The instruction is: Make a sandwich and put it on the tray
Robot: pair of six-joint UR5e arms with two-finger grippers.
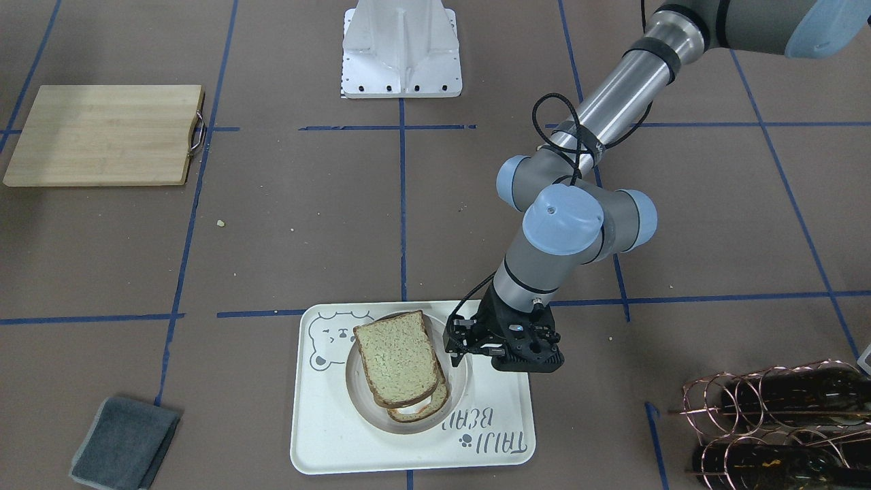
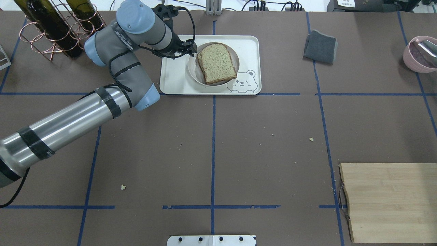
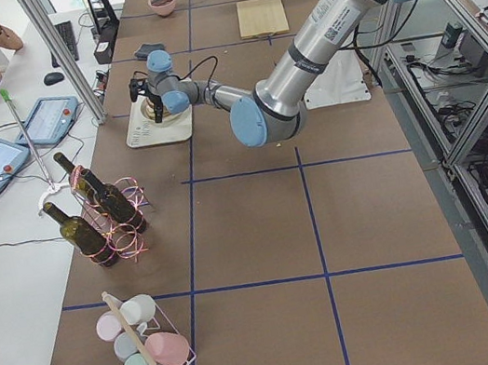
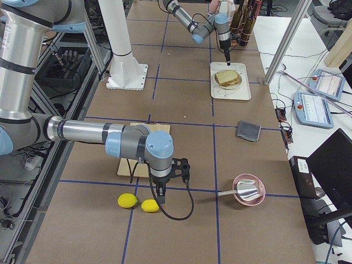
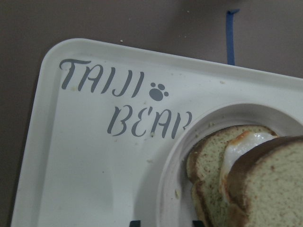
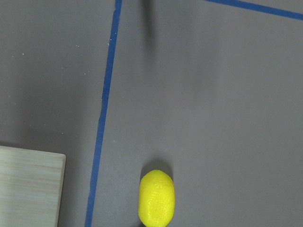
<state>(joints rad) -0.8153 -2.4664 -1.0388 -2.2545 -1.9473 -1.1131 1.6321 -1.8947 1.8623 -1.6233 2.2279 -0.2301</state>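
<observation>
The sandwich (image 1: 398, 364) lies on a round plate on the cream tray (image 1: 490, 408) with grey "TAIJI BEAR" lettering. Its two speckled bread slices are offset, and white egg (image 5: 246, 144) shows between them. My left gripper (image 1: 457, 354) points down over the tray, just beside the sandwich's edge, and touches nothing. In the left wrist view its two fingertips (image 5: 135, 223) stand apart and empty. The overhead view shows the same gripper (image 2: 192, 49) next to the sandwich (image 2: 216, 63). My right gripper (image 4: 159, 192) hangs over the table near the lemons; I cannot tell whether it is open or shut.
A wooden cutting board (image 2: 389, 201) lies at the robot's near right. Two lemons (image 4: 127, 201) lie beside it. A folded grey cloth (image 2: 320, 46) lies right of the tray. A copper rack with wine bottles (image 2: 54, 30) stands left of it. A pink bowl (image 2: 420, 54) sits far right.
</observation>
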